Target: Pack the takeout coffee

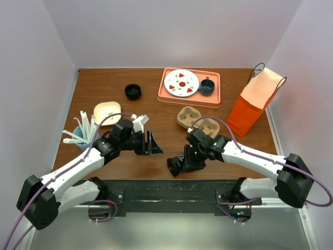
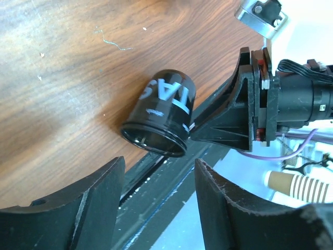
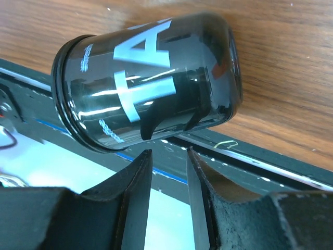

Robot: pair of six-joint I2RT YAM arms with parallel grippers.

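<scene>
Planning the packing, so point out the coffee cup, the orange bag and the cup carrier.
coffee cup (image 3: 151, 78): right wrist view, side wall.
orange bag (image 1: 250, 112): top view, orange front face.
cup carrier (image 1: 186, 116): top view, left well.

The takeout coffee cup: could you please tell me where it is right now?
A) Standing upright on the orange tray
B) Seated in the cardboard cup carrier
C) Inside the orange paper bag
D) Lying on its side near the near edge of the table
D: the takeout coffee cup lies on its side on the bare wood of the table, close to the near edge, as both wrist views also show.
</scene>
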